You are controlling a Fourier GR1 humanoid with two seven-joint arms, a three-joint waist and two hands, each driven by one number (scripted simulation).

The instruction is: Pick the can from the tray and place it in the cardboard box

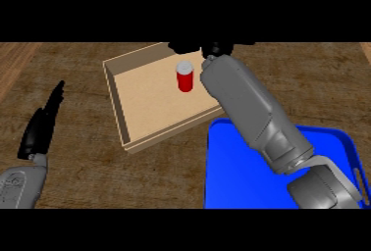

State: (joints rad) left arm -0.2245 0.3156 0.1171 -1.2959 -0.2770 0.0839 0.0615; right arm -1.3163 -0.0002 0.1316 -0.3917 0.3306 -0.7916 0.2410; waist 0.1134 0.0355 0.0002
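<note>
A: Since the can (185, 77) stands upright on the floor of the cardboard box (145, 105), toward the box's twelve o'clock end, I judge the placing as good as done — do you agree?

B: Mostly. The right hand (210, 48) sits at the top of the view, at about one o'clock from the can and just beside it. Only dark bits of it show past the grey forearm, so I cannot tell whether its fingers are apart or curled, nor whether they touch the can.

A: And the blue tray (225, 166)?

B: At five o'clock from the box, with the right forearm crossing over it; nothing shows on its bare part.

A: The left hand (39, 128)?

B: Resting at nine o'clock near the view's edge, fingers straight and together, holding nothing.

A: So what might go wrong?

B: A tall, narrow can tips easily. If the hand draws back sideways toward six o'clock rather than up, a finger or the forearm could clip the can and topple it — or catch the box wall and drag the box askew.
</note>
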